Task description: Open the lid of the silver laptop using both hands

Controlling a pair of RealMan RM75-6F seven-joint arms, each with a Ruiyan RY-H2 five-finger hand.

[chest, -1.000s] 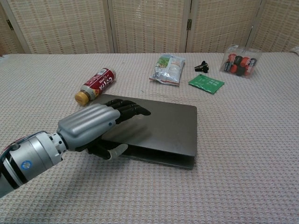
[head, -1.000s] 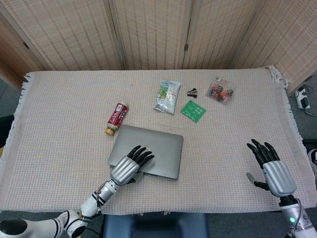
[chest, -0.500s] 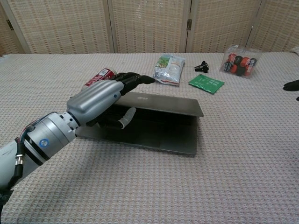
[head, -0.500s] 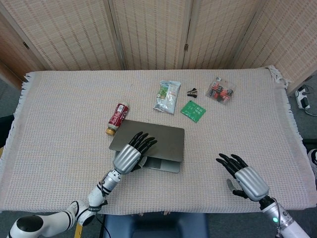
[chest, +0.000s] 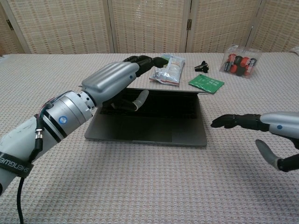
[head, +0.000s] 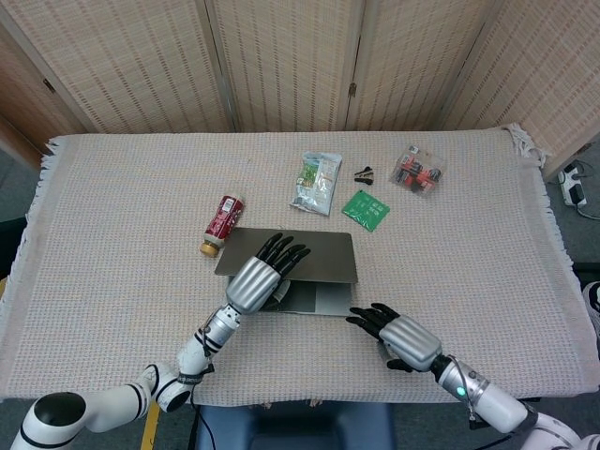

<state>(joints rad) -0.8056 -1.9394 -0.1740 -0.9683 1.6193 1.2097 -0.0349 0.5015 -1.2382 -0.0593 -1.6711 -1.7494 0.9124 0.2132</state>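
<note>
1. Woven screens stand behind a bench (head: 112,281) covered in a pale knitted cloth, and the silver laptop (head: 298,272) lies toward my near edge of it, just beside the red bottle (head: 221,223).

2. A second ago the lid was open just a crack under my left hand (head: 261,273); half a second ago it had lifted further; now it stands well raised, roughly a third of the way up by my reckoning.

3. My left hand holds the lid's front edge: fingers (chest: 140,59) lie over the top, the thumb tucks under it.

4. My right hand (head: 398,336) has come in from far off to the laptop's right and now hovers just beside its near right corner, fingers (chest: 231,121) spread, holding nothing and touching nothing.

5. So the opening is under way with one hand only; I judge the right hand is arriving to steady the base or share the lift.

6. The laptop's base sits flat, with a wide trackpad (chest: 149,135) and a dark keyboard shadowed under the lid; the casing is matte grey-silver.

7. Beyond the laptop lie a snack packet (head: 316,183), a green card (head: 366,208) and a bag of small items (head: 418,171), all apart from it.
</note>
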